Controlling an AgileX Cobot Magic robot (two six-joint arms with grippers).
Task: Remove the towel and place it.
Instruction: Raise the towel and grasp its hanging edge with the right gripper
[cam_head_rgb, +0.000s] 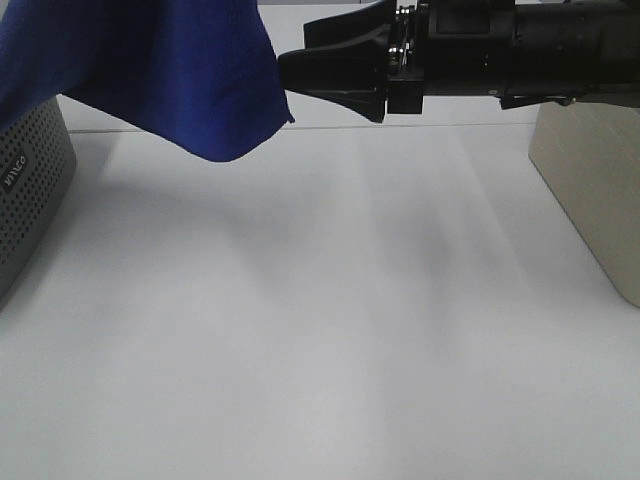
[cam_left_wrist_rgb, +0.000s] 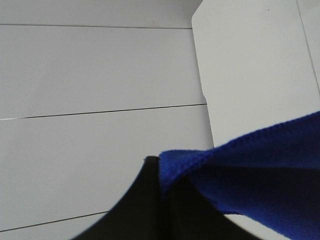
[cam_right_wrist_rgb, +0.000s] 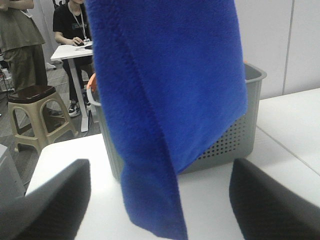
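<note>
The royal-blue plush towel (cam_head_rgb: 170, 70), its stitched hem showing, hangs above the far left corner of the white counter (cam_head_rgb: 320, 330), its top cut off. It partly hides a grey perforated basket (cam_head_rgb: 25, 190). The left hand (cam_left_wrist_rgb: 159, 175) is closed, pinching the towel's edge. The right hand (cam_head_rgb: 300, 70) is spread wide and holds nothing.

Bright, even light from above. Soft faint shadows on table (cam_head_rgb: 320, 350) below right pincer (cam_head_rgb: 288, 72). Its fingers (cam_right_wrist_rgb: 50, 200) blurred dark close-up; towel (cam_right_wrist_rgb: 165, 100) beyond sharper.
</note>
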